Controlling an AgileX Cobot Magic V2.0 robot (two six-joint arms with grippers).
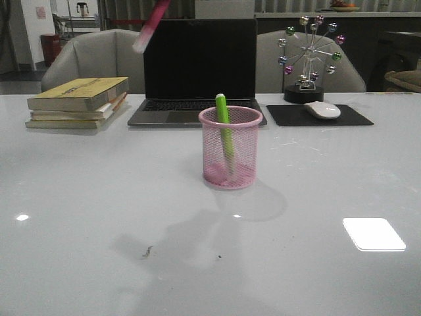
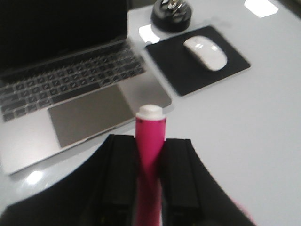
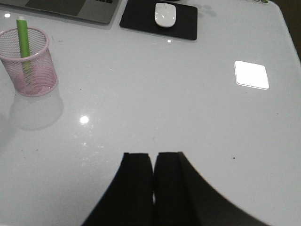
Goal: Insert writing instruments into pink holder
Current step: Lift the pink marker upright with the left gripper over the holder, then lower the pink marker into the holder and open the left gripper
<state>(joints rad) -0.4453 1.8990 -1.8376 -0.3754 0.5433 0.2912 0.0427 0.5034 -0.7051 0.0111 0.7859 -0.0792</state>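
On the glossy desk, a lime marker leans inside the pink mesh cup; only the left wrist view shows the left hand gripping the pink marker, while the right hand is clenched, empty.

I'm at an office desk: laptop beyond my gripper, mouse on pad, stacked books, chairs behind.
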